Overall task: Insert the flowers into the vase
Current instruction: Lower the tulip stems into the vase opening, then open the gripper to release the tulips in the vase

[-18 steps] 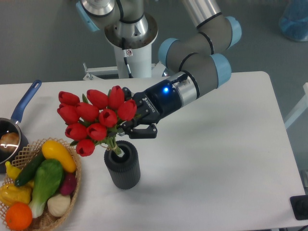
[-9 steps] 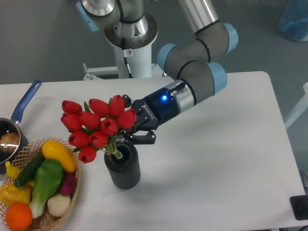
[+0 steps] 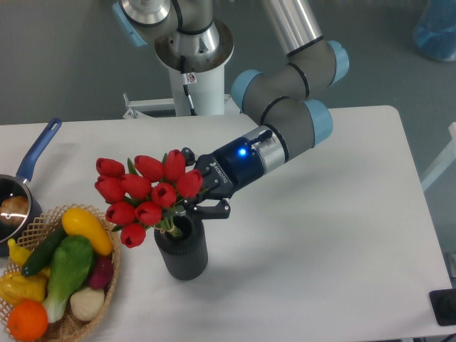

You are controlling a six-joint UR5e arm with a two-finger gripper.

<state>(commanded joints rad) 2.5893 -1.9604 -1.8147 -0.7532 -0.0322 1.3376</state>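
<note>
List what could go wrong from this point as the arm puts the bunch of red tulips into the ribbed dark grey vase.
1. The bunch of red tulips leans left with its stems only just inside the ribbed dark grey cylindrical vase; let go now, it could tip out toward the woven wicker basket.
2. The two-finger gripper sits right at the vase's rim; pushing lower could knock the short vase over.
3. The heavy buds overhang the left side, so the vase might topple.

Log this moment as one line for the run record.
phase: inserting | gripper: shut on tulip bunch | stems: inside vase mouth | release: not yet
</note>
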